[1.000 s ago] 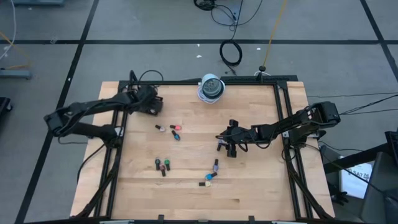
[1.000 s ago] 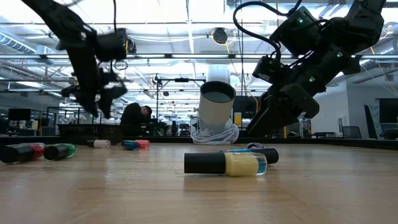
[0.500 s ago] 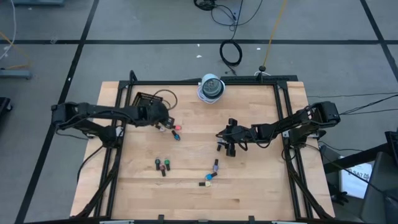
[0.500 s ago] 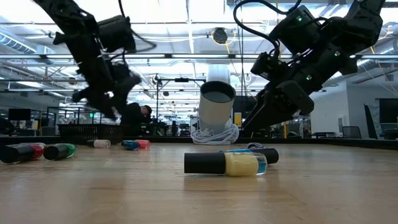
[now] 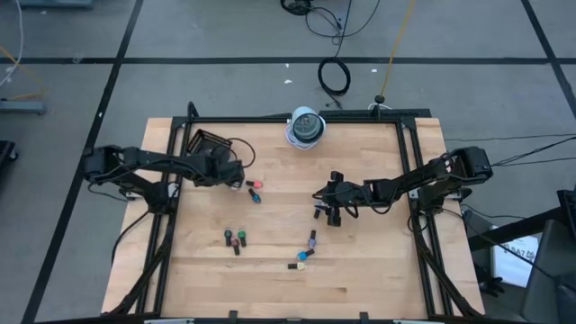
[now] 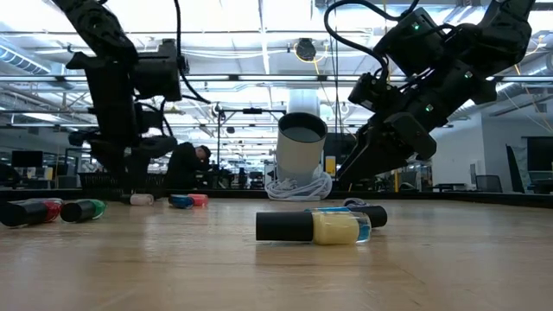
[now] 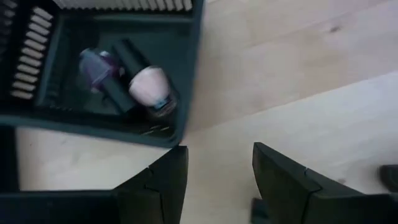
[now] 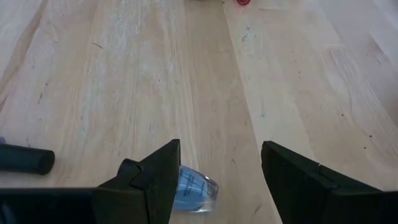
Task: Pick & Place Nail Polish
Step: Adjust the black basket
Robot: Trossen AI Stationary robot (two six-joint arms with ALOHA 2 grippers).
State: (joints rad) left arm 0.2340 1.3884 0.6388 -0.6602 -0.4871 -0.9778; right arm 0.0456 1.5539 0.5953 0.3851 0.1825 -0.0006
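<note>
High view: left gripper, jaws apart and empty, is positioned over bare table beside the black tray; right gripper jaws apart

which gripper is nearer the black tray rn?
Left. The left gripper sits just beside the black tray, which already holds two bottles. The right gripper is mid-table, well away from it, over a blue bottle.
</note>
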